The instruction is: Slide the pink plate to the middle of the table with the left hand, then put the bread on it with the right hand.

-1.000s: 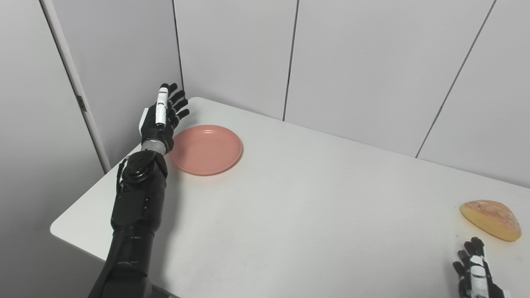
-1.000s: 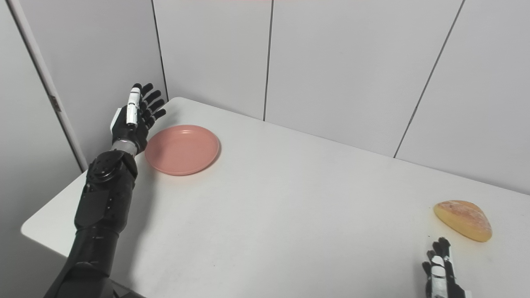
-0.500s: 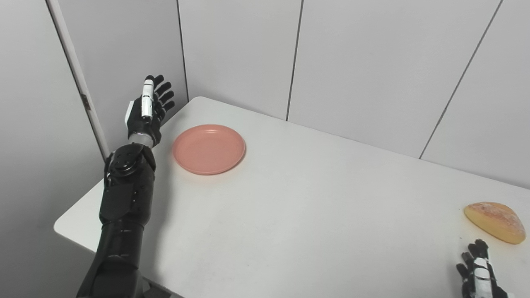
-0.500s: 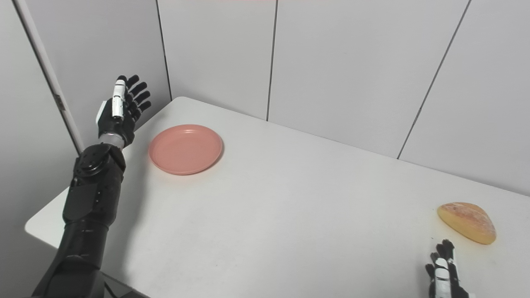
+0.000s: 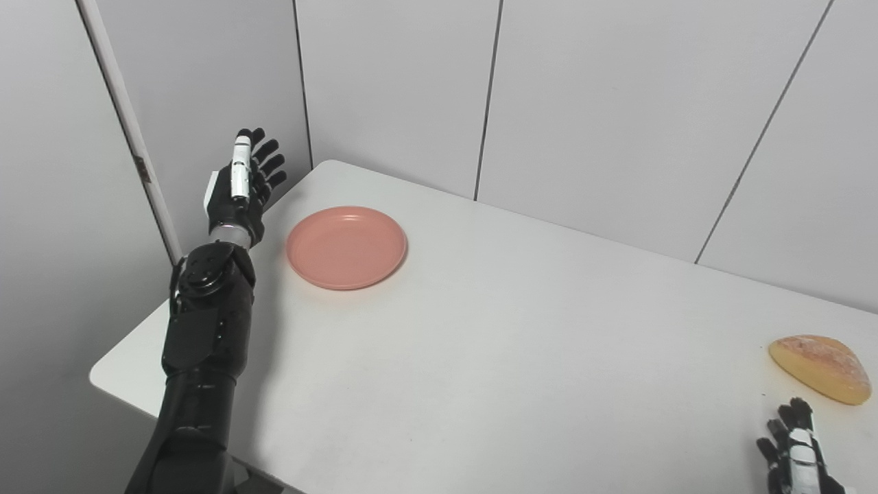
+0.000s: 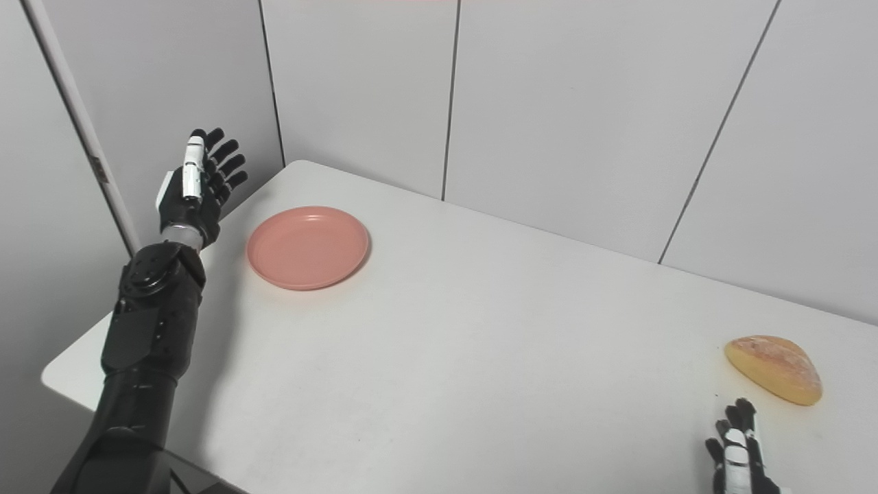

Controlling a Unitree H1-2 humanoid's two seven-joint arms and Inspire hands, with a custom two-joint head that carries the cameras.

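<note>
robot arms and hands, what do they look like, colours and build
Both are mostly black. The left hand has black fingers, with a white strip along one of them and a white patch at its side; a silver ring at the wrist joins a bulky, glossy black forearm with a round joint. The right hand shows the same black fingers and white strip.

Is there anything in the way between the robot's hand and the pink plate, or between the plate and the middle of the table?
Nothing visible. The left hand is open beside the plate, apart from it, with only bare table between them. The table from the plate to the middle is bare too. The bread lies far off by the right hand.
</note>
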